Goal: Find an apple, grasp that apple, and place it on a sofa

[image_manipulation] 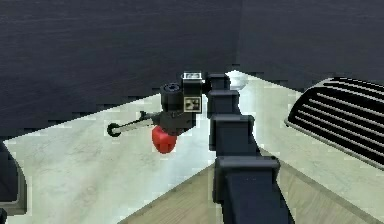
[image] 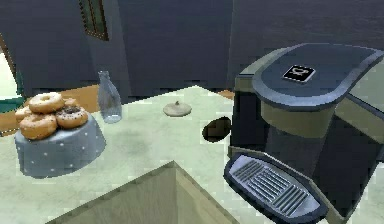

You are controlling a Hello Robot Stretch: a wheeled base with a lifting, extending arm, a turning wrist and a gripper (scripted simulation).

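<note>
Doughnut stand (image: 60,150): stood at the forward view's left on the desk (image: 150,135), blue-grey, piled with doughnuts (image: 45,112).
Bottle (image: 109,98): clear glass, upright, just right of the stand.
Small beige thing (image: 178,108): round and flat with a knob on top, lay on the desk right of the bottle; too small to name.
Dark brown lump (image: 216,128): oval, lay beside the coffee machine's left side.
Coffee machine (image: 310,115): grey and black, took the forward view's right, its ribbed drip tray (image: 270,185) at the front.
Fingers (image_manipulation: 125,127): in the arm side view, thin and pale grey with a dark tip, pointed left over the pale desk top.
Apple (image_manipulation: 165,139): red, directly under the jaws' dark body, with the desk behind it; whether it rested on the desk or hung clear could not be told.
Jaws: how wide they stood could not be told, nor whether they had hold of the apple.
Arm (image_manipulation: 238,150): dark square bar, rose from the bottom edge to two white marker squares (image_manipulation: 191,87).
Ribbed dark thing (image_manipulation: 340,115): lay at the arm side view's right edge.
</note>
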